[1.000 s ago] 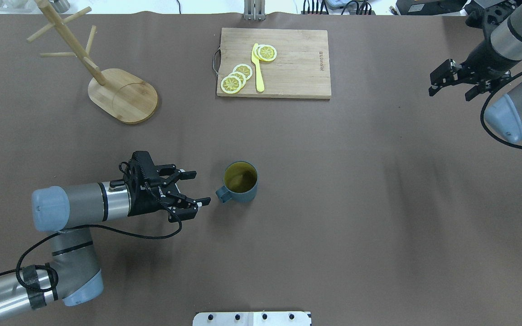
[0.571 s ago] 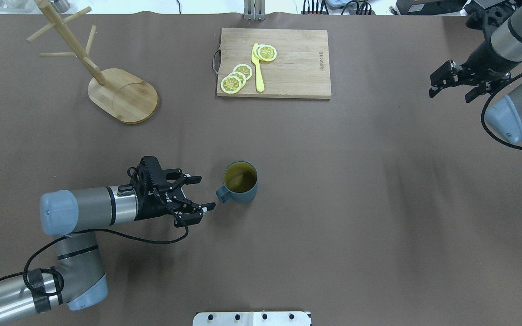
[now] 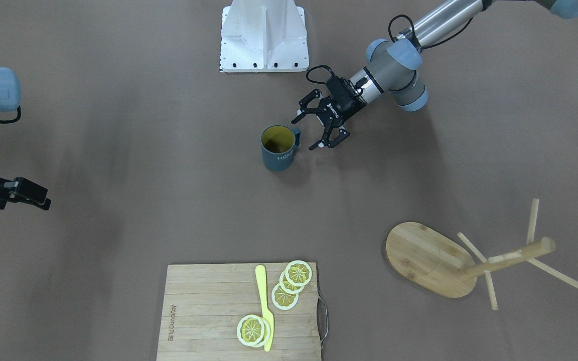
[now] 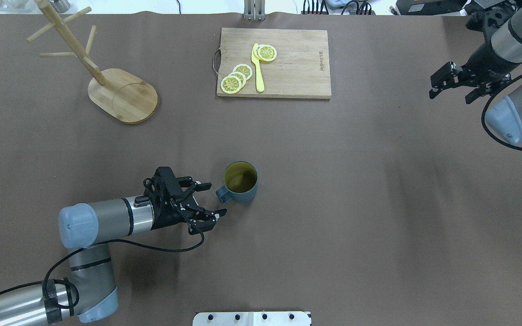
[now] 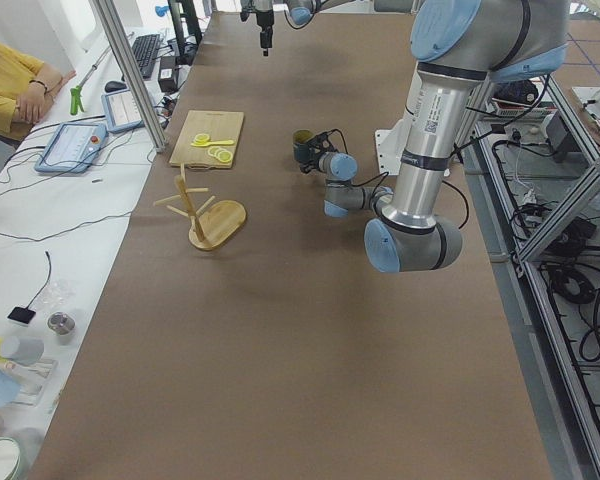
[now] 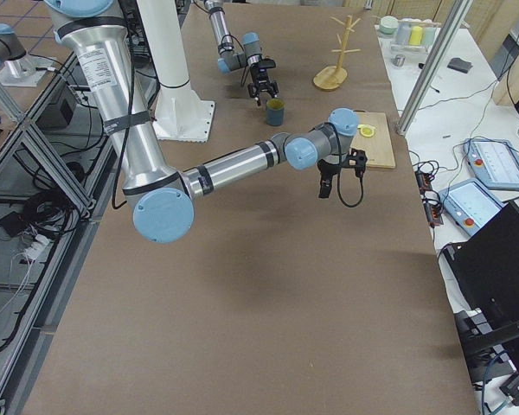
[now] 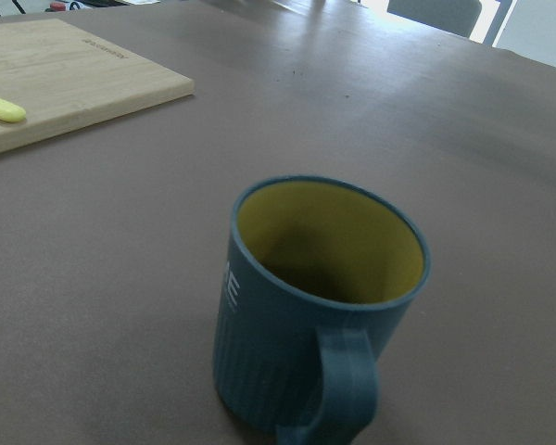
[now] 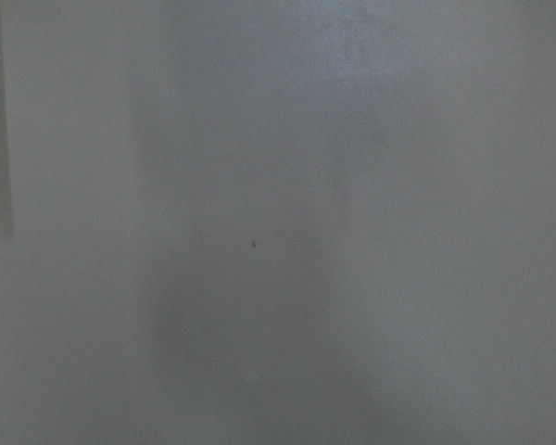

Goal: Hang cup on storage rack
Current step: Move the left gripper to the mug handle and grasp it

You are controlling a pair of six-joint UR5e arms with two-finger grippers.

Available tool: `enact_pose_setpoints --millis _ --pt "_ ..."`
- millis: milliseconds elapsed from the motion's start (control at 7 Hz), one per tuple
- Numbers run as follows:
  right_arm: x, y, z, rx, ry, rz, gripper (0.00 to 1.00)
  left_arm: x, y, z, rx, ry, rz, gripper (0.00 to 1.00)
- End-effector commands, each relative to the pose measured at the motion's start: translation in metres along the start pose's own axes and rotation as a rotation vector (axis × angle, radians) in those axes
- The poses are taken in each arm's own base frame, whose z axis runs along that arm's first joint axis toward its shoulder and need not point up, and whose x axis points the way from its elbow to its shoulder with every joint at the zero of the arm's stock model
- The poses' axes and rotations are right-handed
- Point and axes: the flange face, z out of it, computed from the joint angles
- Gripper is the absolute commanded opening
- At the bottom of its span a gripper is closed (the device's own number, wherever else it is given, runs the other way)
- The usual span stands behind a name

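Note:
The cup (image 4: 241, 183) is a dark blue-grey ribbed mug with a yellow inside. It stands upright at mid-table, its handle (image 4: 222, 194) turned toward my left arm. It also shows in the front view (image 3: 279, 149) and fills the left wrist view (image 7: 315, 306). My left gripper (image 4: 216, 198) is open and low, with its fingertips either side of the handle and no grip on it. The storage rack (image 4: 123, 95), a wooden mug tree on an oval base, stands far left with bare pegs. My right gripper (image 4: 449, 96) is open and empty at the far right.
A bamboo cutting board (image 4: 292, 68) with lemon slices (image 4: 236, 78) and a yellow knife (image 4: 257, 68) lies at the back centre. The white robot base plate (image 4: 252, 318) is at the near edge. The table is covered in brown paper.
My left gripper has moved right toward the cup, and its open fingertips have reached the handle. The cup has not moved. The right gripper has shifted only slightly.

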Motion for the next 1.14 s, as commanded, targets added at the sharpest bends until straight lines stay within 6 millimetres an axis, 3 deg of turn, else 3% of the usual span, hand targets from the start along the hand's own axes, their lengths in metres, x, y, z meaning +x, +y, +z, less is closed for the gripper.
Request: enact_pose_setpoints --millis 0,143,286,429,714,857,1000 --pt "-0.001 0.0 -0.001 0.001 -0.002 -0.002 1.0 0.006 0.002 0.01 -0.012 -0.021 0.0 0.77" --pt "-0.001 0.0 -0.001 0.001 -0.002 -0.002 1.0 0.008 0.003 0.01 -0.014 -0.019 0.017 0.6" --pt "0.0 0.0 0.0 0.0 -0.001 -0.001 1.0 0.008 0.006 0.01 -0.022 -0.018 0.017 0.35" --pt "0.002 0.002 0.0 -0.001 0.0 0.0 1.0 0.011 0.011 0.006 -0.046 0.014 0.01 0.0" --pt "0.001 0.005 -0.003 -0.001 -0.009 -0.004 1.0 0.012 0.007 0.004 -0.059 0.05 -0.002 0.0" --pt "0.0 0.005 -0.004 0.0 -0.01 -0.006 1.0 0.004 -0.007 -0.001 -0.033 0.037 -0.004 0.0" --pt "-0.001 0.005 -0.004 0.007 -0.016 -0.014 1.0 -0.024 -0.028 -0.011 0.008 0.004 -0.053 0.0"
